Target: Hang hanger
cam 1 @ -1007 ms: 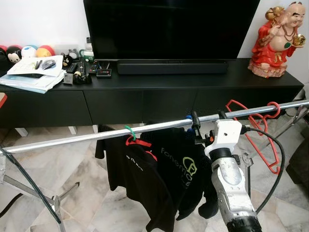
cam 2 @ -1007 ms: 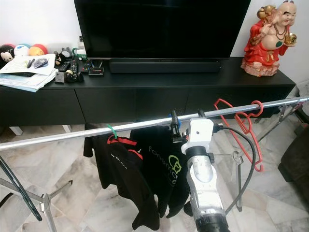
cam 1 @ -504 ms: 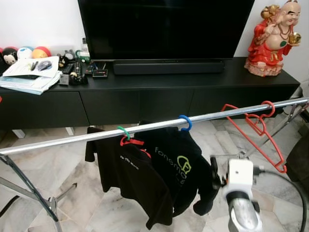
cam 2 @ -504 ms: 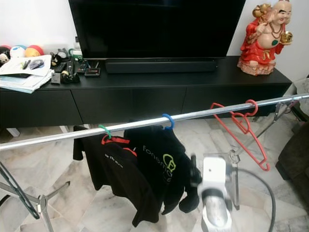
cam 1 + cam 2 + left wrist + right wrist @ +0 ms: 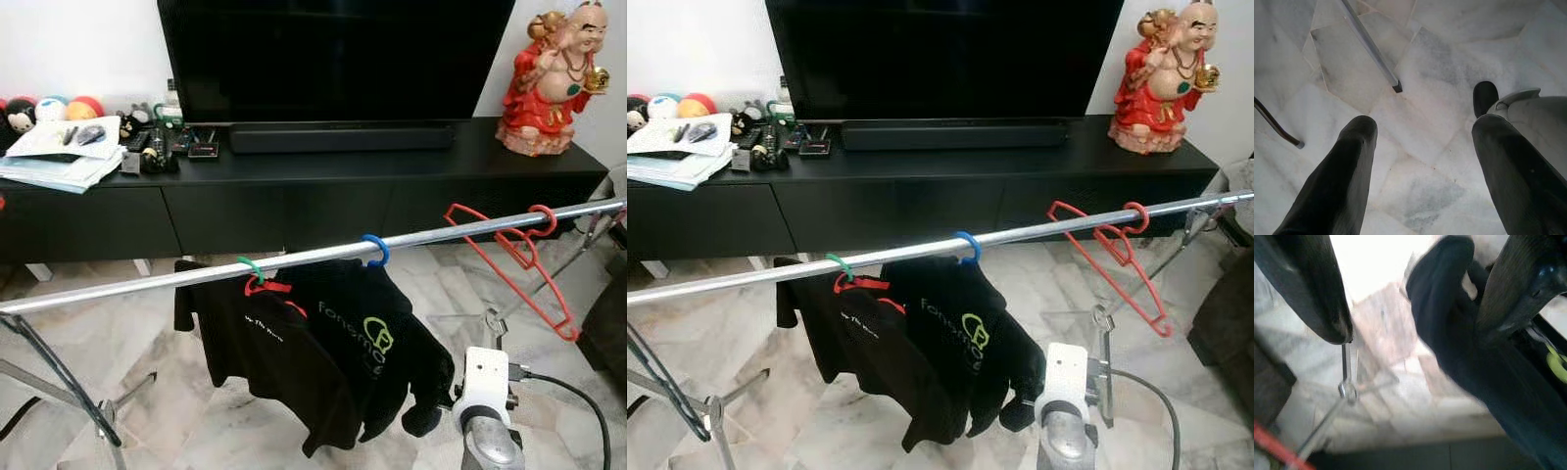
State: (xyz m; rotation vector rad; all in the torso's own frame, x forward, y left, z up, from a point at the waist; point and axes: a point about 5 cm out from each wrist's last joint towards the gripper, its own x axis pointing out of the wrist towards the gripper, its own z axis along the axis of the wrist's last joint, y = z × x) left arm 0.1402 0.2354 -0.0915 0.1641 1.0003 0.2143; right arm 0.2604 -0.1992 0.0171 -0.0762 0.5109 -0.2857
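Now | blue hanger (image 5: 373, 251) hanging on rail (image 5: 147, 283) with black shirt (image 5: 377, 338); right gripper (image 5: 1415, 308) gaping empty beside sleeve; left gripper (image 5: 1422, 161) spreading empty over floor (image 5: 1440, 73)

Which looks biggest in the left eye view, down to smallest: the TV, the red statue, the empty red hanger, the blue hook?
1. TV.
2. Empty red hanger and red statue: about alike, and the hanger hangs nearer the camera, so no ranking.
3. Blue hook on the rail.

The right arm (image 5: 487, 421) is cut off at 6 o'clock, the rail (image 5: 127, 287) at both edges, and the right wrist view is blurred
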